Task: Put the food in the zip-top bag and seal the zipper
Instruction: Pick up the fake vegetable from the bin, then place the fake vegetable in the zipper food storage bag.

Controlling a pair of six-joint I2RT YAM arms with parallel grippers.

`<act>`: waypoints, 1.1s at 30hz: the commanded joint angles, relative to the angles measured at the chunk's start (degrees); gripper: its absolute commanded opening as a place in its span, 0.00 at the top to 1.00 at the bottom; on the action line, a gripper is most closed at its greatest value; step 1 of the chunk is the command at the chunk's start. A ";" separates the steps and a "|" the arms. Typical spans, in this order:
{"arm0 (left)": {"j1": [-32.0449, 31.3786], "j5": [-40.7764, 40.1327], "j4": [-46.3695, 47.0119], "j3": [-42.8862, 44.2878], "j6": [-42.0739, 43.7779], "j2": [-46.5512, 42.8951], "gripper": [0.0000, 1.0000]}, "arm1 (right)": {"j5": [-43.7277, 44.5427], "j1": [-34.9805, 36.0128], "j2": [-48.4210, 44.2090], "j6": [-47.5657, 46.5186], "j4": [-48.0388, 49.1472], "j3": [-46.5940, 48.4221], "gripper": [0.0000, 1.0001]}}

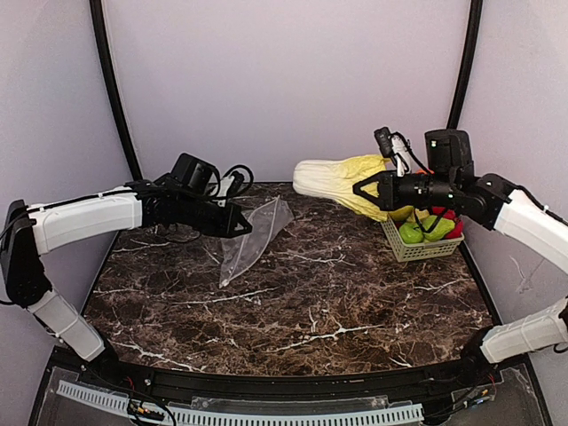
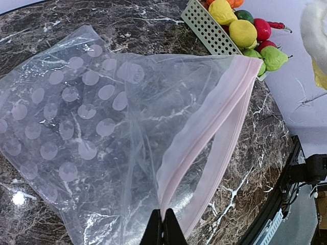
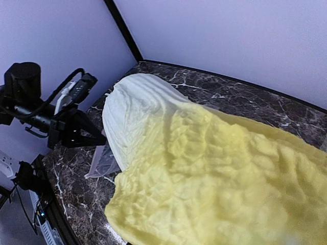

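Observation:
My left gripper [image 1: 240, 223] is shut on the pink zipper [image 2: 204, 127] of the dotted clear zip-top bag [image 1: 253, 238]. It holds that mouth edge up while the rest of the bag [image 2: 76, 117] droops to the table; the mouth gapes a little. My right gripper [image 1: 362, 189] is shut on the leafy yellow end of the yellow-white cabbage [image 1: 333, 180]. It holds the cabbage in the air right of the bag, white stem end toward it. The cabbage [image 3: 204, 163] fills the right wrist view and hides my fingers. More food, a lemon [image 2: 242, 32] and green pears [image 1: 424, 231], lies in the basket.
The pale green mesh basket [image 1: 417, 251] stands at the right edge of the marble table [image 1: 293, 311], under my right arm. Red and orange pieces also lie in it [image 2: 262, 28]. Purple walls close in the back and sides.

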 commanded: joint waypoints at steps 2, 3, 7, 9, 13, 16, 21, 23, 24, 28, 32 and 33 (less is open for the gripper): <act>-1.26 3.28 4.43 1.72 -2.79 1.44 0.99 | -1.46 9.99 -0.68 0.32 8.57 -0.31 1.00; -1.39 3.62 4.81 1.73 -2.98 1.73 0.99 | -1.81 11.60 -0.16 0.40 9.60 -0.77 1.00; -1.58 5.58 7.13 1.62 -4.87 2.59 0.99 | -3.64 14.90 3.00 1.69 12.76 -2.62 1.00; -1.62 6.30 8.13 1.50 -5.33 2.70 0.99 | -4.85 15.42 4.69 2.42 14.73 -3.60 1.00; -1.63 6.82 8.66 1.27 -5.49 2.34 0.99 | -5.32 15.67 7.96 3.10 17.08 -4.37 1.00; -1.58 6.66 8.70 0.69 -5.42 1.70 0.99 | -3.34 15.67 9.90 3.23 17.05 -4.43 1.00; -1.59 7.00 9.97 -0.77 -6.35 0.10 0.99 | 2.58 15.63 12.00 4.42 16.16 -4.68 1.00; -1.63 7.40 10.60 -1.18 -6.81 -0.45 0.99 | 4.36 15.62 12.75 5.05 16.01 -4.86 1.00; -1.63 7.48 10.84 -1.30 -6.96 -0.62 0.99 | 5.03 15.59 13.19 5.37 15.87 -4.94 1.00; -1.63 7.35 11.56 -1.83 -7.38 -1.70 0.99 | 8.43 15.59 14.85 6.63 14.26 -4.88 1.00; -1.51 6.50 11.35 -1.99 -7.14 -2.60 0.99 | 11.89 15.60 15.13 7.69 12.74 -5.29 1.00; -1.53 6.48 11.41 -2.07 -7.17 -2.74 0.99 | 12.66 15.59 14.98 7.88 12.47 -5.50 1.00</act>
